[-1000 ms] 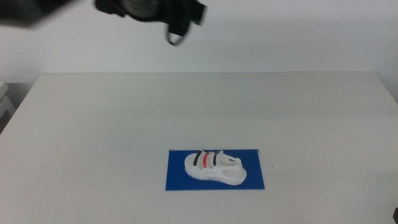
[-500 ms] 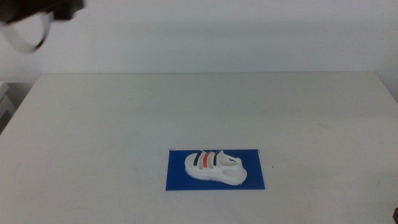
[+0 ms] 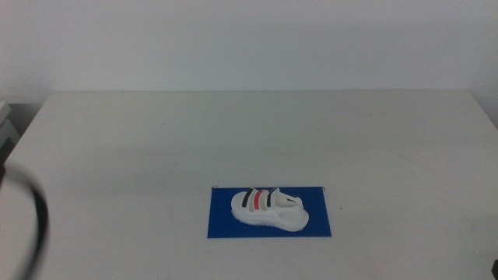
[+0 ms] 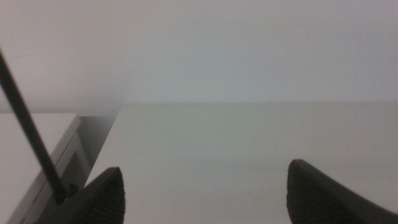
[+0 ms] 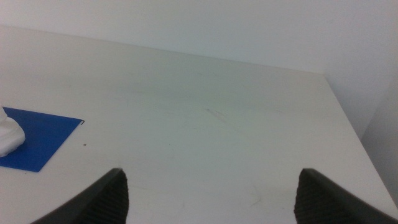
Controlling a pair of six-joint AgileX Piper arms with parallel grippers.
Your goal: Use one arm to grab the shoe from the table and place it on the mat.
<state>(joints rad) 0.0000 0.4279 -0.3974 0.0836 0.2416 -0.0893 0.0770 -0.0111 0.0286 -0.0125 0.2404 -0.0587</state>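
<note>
The small white shoe (image 3: 268, 208) with black and red stripes lies on the dark blue mat (image 3: 319, 222) near the front middle of the white table (image 3: 257, 140). No gripper touches it. My left gripper (image 4: 205, 186) is open and empty, off at the table's left edge; only its black cable (image 3: 37, 225) shows in the middle view. My right gripper (image 5: 211, 190) is open and empty over the table's right side; a corner of the mat (image 5: 43, 140) and the shoe's tip (image 5: 9, 140) show in its view.
A white cabinet edge (image 3: 6, 132) stands beside the table's left side, also seen in the left wrist view (image 4: 37, 149). A white wall runs behind the table's far edge.
The left arm swung from the top middle to the upper left, then dropped out of the middle view; only its cable now shows at the lower left. The shoe and mat have not moved.
</note>
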